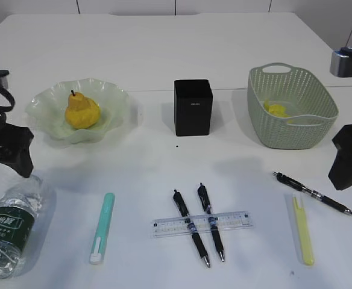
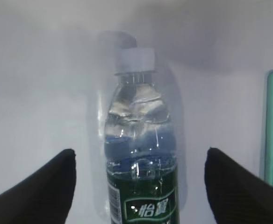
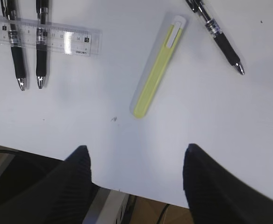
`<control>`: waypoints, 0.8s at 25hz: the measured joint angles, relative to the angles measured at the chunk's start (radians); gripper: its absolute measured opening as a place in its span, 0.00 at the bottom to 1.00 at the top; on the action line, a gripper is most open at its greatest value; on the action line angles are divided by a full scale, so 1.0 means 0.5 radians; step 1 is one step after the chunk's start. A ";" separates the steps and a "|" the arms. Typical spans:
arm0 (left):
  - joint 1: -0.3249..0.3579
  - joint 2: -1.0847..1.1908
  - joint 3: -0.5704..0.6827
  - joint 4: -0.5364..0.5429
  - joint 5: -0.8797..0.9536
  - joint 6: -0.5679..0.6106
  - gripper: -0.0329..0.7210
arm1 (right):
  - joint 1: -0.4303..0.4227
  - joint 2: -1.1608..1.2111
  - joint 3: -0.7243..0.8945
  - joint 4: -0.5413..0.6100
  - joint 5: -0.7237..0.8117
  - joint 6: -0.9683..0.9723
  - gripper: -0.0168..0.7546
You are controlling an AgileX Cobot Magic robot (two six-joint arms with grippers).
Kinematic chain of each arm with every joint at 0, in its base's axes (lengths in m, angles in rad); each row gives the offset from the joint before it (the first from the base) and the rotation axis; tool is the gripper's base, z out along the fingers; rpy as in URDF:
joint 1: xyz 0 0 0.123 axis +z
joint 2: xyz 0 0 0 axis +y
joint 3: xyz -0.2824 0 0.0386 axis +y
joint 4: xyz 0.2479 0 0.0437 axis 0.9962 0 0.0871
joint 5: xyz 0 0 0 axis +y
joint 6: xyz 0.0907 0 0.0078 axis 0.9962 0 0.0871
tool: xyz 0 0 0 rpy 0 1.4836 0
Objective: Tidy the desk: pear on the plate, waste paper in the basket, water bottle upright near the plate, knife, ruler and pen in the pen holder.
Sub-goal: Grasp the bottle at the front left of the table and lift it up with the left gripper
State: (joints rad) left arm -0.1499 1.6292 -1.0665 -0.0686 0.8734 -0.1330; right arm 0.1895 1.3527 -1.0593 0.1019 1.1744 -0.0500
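Exterior view: pear sits on the plate, far left of the white table. Black pen holder stands mid-table; basket to its right has yellow crumpled paper inside. Water bottle lies on its side at the front left, below the left hand. In the left wrist view that hand is spread wide, fingers either side of the bottle without touching it. Clear ruler lies front centre with two black pens across it. Teal knife lies left of them, yellow knife and a third pen to the right. Right hand is open, holding nothing, over the table's front edge near the yellow knife.
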 joint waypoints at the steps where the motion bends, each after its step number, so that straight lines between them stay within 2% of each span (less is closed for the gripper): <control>1: -0.039 0.028 0.000 0.046 -0.023 -0.042 0.86 | 0.000 0.000 0.000 0.000 -0.002 0.000 0.62; 6: -0.134 0.167 0.000 0.137 -0.124 -0.232 0.86 | 0.000 0.000 0.000 0.000 -0.007 0.000 0.62; 20: -0.133 0.333 0.000 0.177 -0.140 -0.451 0.86 | 0.000 0.000 0.000 0.000 -0.045 -0.005 0.62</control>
State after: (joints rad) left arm -0.2167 1.7958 -1.0665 0.0200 0.8033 -0.3584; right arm 0.1895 1.3527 -1.0593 0.1019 1.1521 -0.0522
